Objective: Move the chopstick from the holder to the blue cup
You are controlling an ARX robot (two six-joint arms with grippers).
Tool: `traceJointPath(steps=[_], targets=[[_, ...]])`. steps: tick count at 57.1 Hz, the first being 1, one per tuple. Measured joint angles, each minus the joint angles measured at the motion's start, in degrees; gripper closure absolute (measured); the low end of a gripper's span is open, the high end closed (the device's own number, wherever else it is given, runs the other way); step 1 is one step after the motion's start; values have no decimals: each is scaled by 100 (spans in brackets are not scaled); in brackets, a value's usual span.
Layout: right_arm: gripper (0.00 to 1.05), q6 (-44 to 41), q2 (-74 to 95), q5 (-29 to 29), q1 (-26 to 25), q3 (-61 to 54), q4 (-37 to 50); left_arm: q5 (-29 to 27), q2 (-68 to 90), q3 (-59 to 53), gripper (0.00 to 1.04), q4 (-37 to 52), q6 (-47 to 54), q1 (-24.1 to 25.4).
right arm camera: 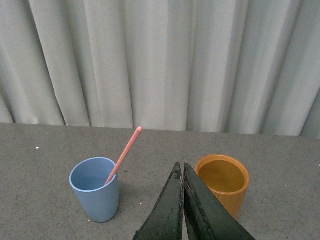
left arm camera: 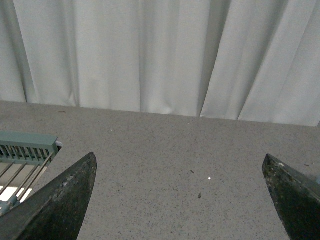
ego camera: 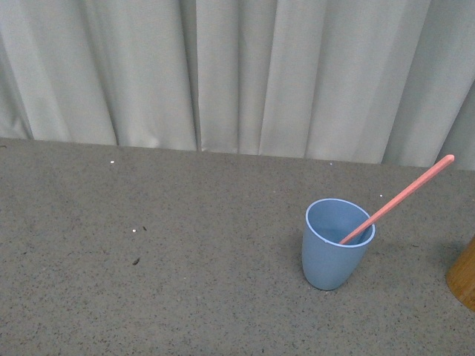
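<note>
The light blue cup (ego camera: 335, 242) stands upright on the grey table at the right of the front view. One salmon-pink chopstick (ego camera: 404, 195) leans in it, its top pointing up and right. The tan-orange holder (ego camera: 464, 276) shows only partly at the right edge. In the right wrist view the blue cup (right arm camera: 95, 189) holds the chopstick (right arm camera: 125, 153), and the holder (right arm camera: 224, 182) stands open and looks empty. My right gripper (right arm camera: 180, 166) is shut and empty, back from both vessels. My left gripper (left arm camera: 180, 160) is open over bare table.
A pale pleated curtain (ego camera: 237, 74) closes the far edge of the table. A pale green rack (left arm camera: 25, 150) shows at one edge of the left wrist view. A few small specks (ego camera: 133, 231) lie on the grey table top (ego camera: 185, 297).
</note>
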Motion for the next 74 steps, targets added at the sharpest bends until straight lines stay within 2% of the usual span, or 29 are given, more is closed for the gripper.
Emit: traceJointPath(steps=[5,11,14,15,18,22,31,38,39,45,48,53,63,67,74], targets=[[104,4,-44,63,-120,0,-13,2,0,0,7,0,2,-2],[104,2,-4,319,138,0,63,0,0,0,7,0,2,0],[104,2,107,669,400,0,212,-4,0,0,7,0,2,-2],[102,107,203,942,551,11,219,-4,0,0,7,0,2,-2],[94,627,501,1764,970,105,-26,-4,0,0,7,0,2,-2],[81,1388,734,2337,1207,111,-136,0,0,0,7,0,2,-2],[55,2116,765,2470,1250,111,-140,2,0,0,7,0,2,-2],[35,2249,765,2465,1257,111,-140,-2,0,0,7,0,2,0],[34,2203,721,2326,1222,101,-83,-2,0,0,7,0,2,-2],[51,1172,256,927,704,2,153,7,-2,0,7,0,2,-2],[60,723,87,560,472,4,138,2,-2,0,7,0,2,-2],[74,319,17,216,160,2,50,4,-4,0,7,0,2,0],[104,61,-94,-254,-321,2,-48,4,-4,0,7,0,2,-2],[104,20,-160,-1073,-1012,2,-140,7,-4,0,7,0,4,-2],[104,15,-166,-1119,-1252,2,-142,4,-4,0,7,0,4,-2]])
